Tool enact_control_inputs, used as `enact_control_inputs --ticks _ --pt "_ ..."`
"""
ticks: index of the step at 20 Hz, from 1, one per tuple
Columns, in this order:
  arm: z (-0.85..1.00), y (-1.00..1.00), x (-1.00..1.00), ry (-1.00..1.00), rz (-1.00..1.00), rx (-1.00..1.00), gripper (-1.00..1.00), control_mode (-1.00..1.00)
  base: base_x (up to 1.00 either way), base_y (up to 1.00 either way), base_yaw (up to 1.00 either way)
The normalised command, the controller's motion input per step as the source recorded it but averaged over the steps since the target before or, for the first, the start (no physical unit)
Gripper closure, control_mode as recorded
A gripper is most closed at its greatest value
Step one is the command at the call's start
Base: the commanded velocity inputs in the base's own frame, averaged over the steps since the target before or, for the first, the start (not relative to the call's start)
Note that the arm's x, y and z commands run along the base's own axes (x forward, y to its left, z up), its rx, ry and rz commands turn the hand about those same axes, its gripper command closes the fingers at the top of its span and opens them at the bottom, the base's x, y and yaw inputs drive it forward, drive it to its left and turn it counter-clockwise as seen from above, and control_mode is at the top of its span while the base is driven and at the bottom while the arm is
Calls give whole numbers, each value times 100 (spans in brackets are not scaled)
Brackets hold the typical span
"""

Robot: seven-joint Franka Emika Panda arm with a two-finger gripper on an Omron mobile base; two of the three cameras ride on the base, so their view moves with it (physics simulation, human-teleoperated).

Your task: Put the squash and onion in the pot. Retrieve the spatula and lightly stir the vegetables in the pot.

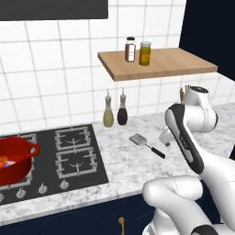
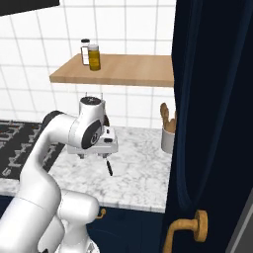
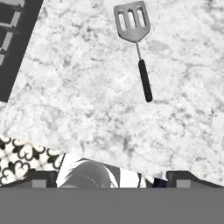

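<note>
The arm is bent at the elbow, hand pointing down over the marble counter [image 3: 87,109]. The gripper [image 3: 111,177] has its fingertips spread wide, holding nothing. The spatula [image 3: 135,41] lies flat on the counter, well ahead of the fingertips.

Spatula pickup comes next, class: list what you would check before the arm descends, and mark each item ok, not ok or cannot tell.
1. Spatula lies flat on the counter, free of clutter: ok.
2. Handle exposed for grasping: ok.
3. Gripper above the counter near the handle, not yet on it: ok.
4. Gripper open: cannot tell.
5. Pot sits on the stove: ok.
6. Squash and onion both inside the pot: cannot tell; something orange shows at its rim.
</note>
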Motion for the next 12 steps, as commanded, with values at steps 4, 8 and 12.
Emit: enact_control_inputs --ticks 4,8,12 --pt "-82 0 46 22 0 2 -100 -100 0 0 0" --pt "-69 0 53 15 0 8 -100 -100 0 0 0" --pt "-25 -20 46 7 0 16 -100 -100 0 0 0"
